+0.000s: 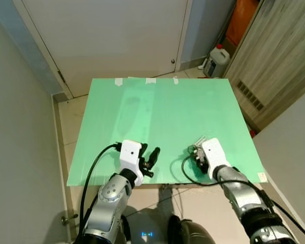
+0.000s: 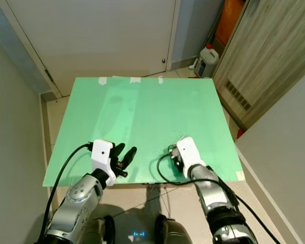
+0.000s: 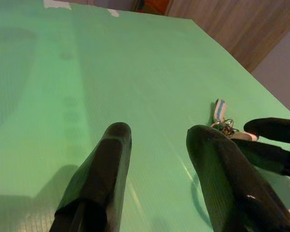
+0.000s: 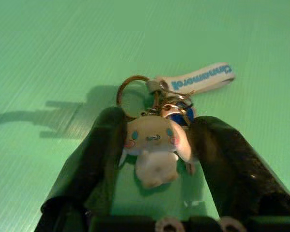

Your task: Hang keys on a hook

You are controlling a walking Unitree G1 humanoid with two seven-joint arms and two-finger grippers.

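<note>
A key ring with a white plush charm (image 4: 152, 140), a metal ring (image 4: 130, 89) and a blue-and-white strap (image 4: 200, 77) lies near the front right of the green board (image 1: 168, 107). My right gripper (image 1: 194, 152) is low over the board, its two black fingers open above and to either side of the charm. My left gripper (image 1: 151, 152) hovers open near the board's front edge, a short way left of the keys (image 3: 221, 113), with nothing between its fingers.
A white door (image 1: 107, 40) stands beyond the board's far edge. A white jug (image 1: 217, 61) sits on the floor at the back right, beside a wooden cabinet (image 1: 274, 66). A grey wall (image 1: 15, 127) runs close along the left.
</note>
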